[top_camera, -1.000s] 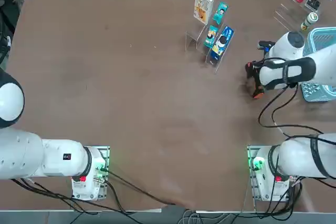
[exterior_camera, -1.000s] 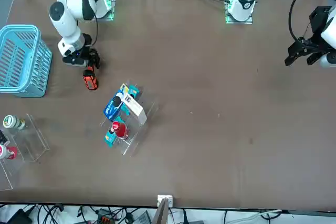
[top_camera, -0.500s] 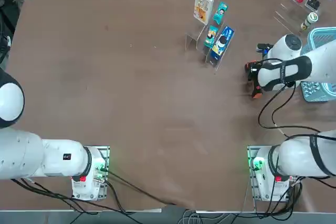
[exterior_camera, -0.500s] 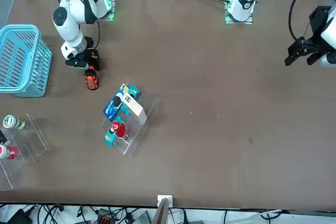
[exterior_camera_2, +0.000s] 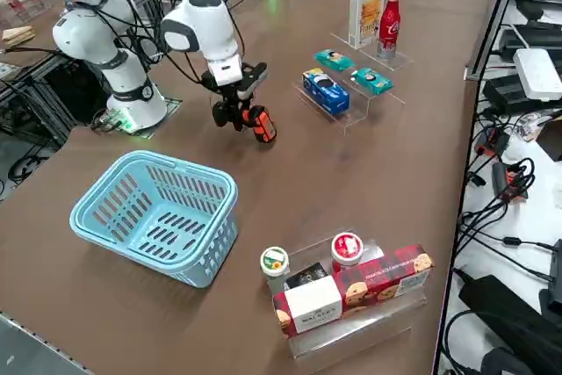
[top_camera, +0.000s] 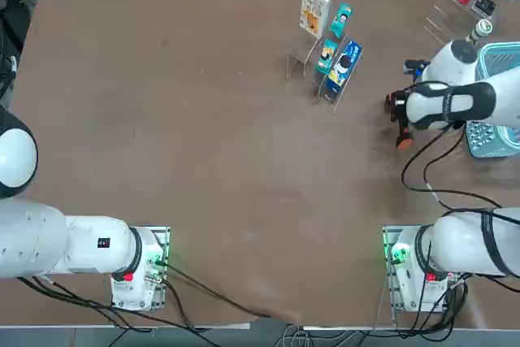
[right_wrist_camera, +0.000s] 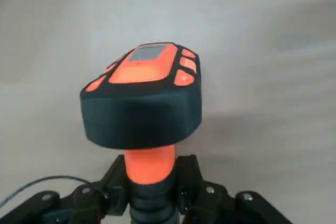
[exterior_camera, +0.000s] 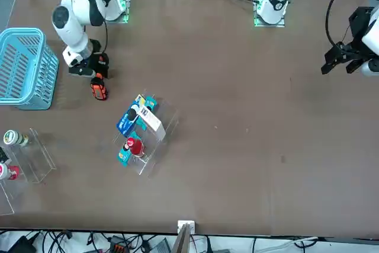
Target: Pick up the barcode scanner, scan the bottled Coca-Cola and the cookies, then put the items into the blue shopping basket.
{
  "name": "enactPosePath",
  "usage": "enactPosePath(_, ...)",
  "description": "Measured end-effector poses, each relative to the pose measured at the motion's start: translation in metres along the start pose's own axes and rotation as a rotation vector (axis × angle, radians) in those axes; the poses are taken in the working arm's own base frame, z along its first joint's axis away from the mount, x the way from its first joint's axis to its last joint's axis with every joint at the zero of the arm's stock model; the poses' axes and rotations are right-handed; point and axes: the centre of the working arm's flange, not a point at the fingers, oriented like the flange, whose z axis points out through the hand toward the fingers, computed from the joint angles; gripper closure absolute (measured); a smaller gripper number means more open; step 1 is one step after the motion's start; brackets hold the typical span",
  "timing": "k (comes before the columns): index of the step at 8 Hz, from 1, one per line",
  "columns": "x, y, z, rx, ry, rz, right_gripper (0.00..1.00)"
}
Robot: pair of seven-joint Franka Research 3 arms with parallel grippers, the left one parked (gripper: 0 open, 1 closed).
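The black pistol-shaped barcode scanner with orange trim (right_wrist_camera: pixel 142 98) is clamped by its handle in the right hand (exterior_camera_2: pixel 230 104), near the light-blue slotted plastic basket (exterior_camera_2: pixel 158 214). The slim red Coca-Cola bottle (exterior_camera_2: pixel 390 25) stands upright just beside the white-and-orange cookie box (exterior_camera_2: pixel 365 15).

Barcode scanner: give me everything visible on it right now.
The barcode scanner is pistol-shaped: matte black head with an orange face panel and buttons, orange neck, looks like plastic. The right end effector is shut on its handle, head pointing away from the wrist. Whether it clears the table is unclear. It sits between the blue shopping basket and the display stand.
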Motion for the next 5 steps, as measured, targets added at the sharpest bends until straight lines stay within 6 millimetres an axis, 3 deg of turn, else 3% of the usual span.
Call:
enactPosePath(3,0.036,0.0,-0.092,0.02,0.07,-0.021,0.55)
enactPosePath(5,0.069,-0.023,-0.156,0.102,0.087,-0.02,0.55)
